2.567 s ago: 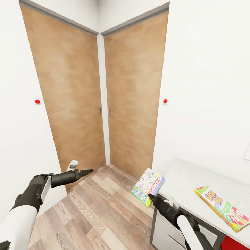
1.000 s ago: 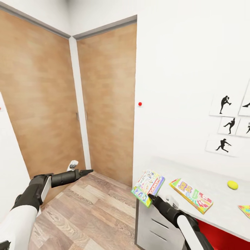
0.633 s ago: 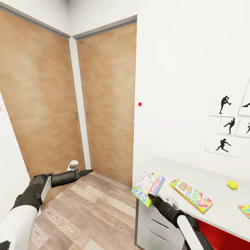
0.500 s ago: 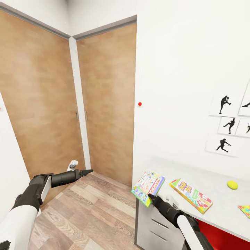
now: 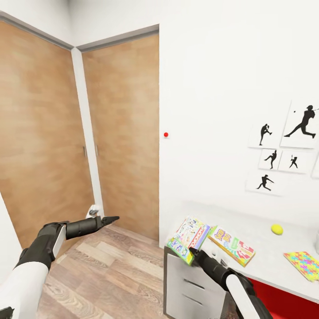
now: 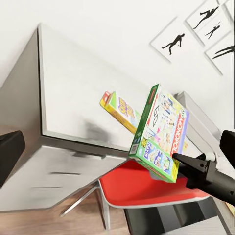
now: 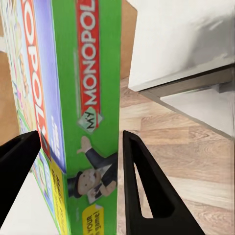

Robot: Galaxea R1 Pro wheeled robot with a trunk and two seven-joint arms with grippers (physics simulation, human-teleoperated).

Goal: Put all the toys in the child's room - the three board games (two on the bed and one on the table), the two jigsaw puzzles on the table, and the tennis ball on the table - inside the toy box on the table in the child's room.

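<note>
Clamped by its lower edge between the two black fingers of the right gripper (image 5: 193, 252), the white-green Monopoly box (image 5: 188, 238) stands tilted in the air just off the near corner of the table (image 5: 266, 261); the right wrist view shows a finger (image 7: 142, 186) pressed against each broad face of the box (image 7: 81, 117), so the jaws are closed on it; in the left wrist view the same box (image 6: 160, 133) hangs beyond the table end, over a red chair seat (image 6: 147, 188), with the right gripper (image 6: 181, 159) at its bottom corner. Just behind it the Skip-Bo box (image 5: 231, 246) lies flat on the pale grey top, apart from the held box; farther along sits the tennis ball (image 5: 277, 229), near the wall; a jigsaw puzzle (image 5: 304, 264) lies flat toward the right edge of the head view. White drawers (image 5: 188, 290) fill the table's end below. The left gripper (image 5: 113, 218) reaches out over the wood floor (image 5: 110, 274), well apart from the table, its jaws wide open and holding nothing; beyond it stand two wooden doors (image 5: 119, 133) meeting in a corner; black silhouette pictures (image 5: 283, 150) of ball players hang on the white wall above the table.
</note>
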